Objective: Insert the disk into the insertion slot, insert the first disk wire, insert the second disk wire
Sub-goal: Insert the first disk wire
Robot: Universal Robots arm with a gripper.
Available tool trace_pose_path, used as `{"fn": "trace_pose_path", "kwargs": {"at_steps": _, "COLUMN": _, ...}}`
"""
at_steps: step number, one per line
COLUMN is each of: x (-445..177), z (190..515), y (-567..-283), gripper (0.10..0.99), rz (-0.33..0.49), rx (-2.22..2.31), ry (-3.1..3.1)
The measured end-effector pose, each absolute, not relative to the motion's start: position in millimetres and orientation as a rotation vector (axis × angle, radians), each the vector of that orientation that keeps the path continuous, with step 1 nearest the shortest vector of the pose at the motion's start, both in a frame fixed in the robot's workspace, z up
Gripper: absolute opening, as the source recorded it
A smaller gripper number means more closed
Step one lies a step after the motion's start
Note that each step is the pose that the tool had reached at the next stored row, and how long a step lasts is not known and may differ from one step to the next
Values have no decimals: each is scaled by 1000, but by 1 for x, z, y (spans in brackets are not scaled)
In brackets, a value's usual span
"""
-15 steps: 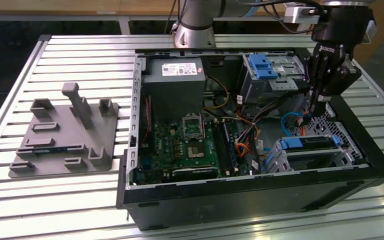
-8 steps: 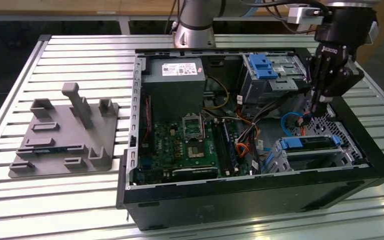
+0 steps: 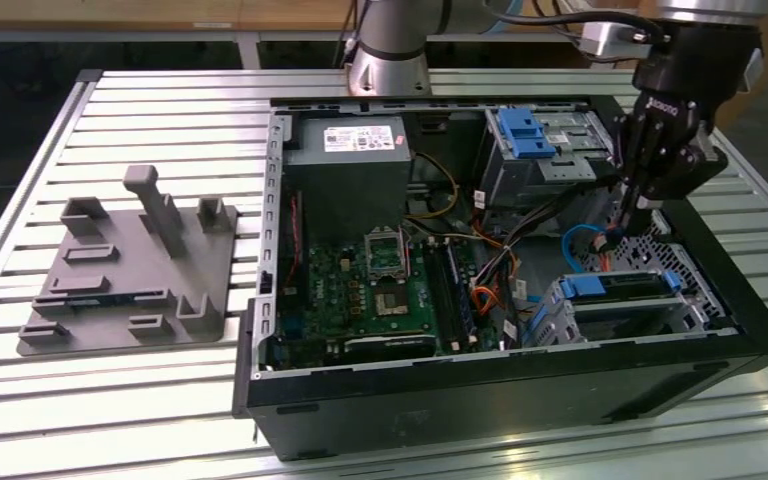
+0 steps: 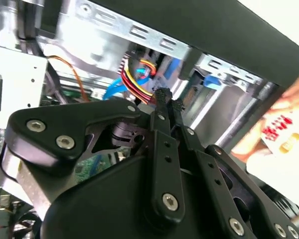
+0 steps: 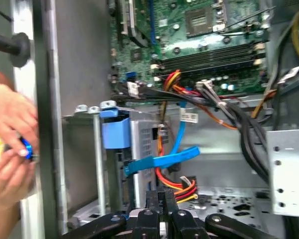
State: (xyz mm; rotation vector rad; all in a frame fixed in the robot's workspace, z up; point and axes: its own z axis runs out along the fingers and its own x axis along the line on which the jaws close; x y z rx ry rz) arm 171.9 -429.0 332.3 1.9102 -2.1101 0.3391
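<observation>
Hand (image 5: 162, 195) low inside the open computer case (image 3: 491, 385), beside the seated disk (image 3: 620, 288)

The disk lies in the insertion slot (image 3: 684, 312) at the case corner toward the exterior view's right, its blue carrier showing. The hand's fingers are nearly closed just by the red-yellow power wires (image 5: 182, 183) and blue cable (image 5: 162, 160), probably placed to reach their plugs. They probably nip something. The cable's white tag (image 5: 188, 117) is unreadable.

The disk (image 3: 620, 286) is blue-framed, the insertion slot (image 3: 698, 300) perforated silver, the motherboard (image 3: 381, 290) green, the case (image 3: 491, 400) black.
</observation>
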Motion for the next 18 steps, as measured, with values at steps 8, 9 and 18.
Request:
{"fn": "trace_pose_path", "kwargs": {"at_steps": 8, "x": 171, "z": 343, "y": -439, "gripper": 165, "rz": 302, "rx": 1933, "ry": -2134}}
{"fn": "trace_pose_path", "kwargs": {"at_steps": 9, "x": 170, "z": 343, "y": -441, "gripper": 165, "rz": 291, "rx": 1939, "ry": -2140}}
{"fn": "trace_pose_path", "kwargs": {"at_steps": 18, "x": 170, "z": 344, "y": -454, "gripper": 165, "rz": 172, "rx": 2000, "ry": -2203}}
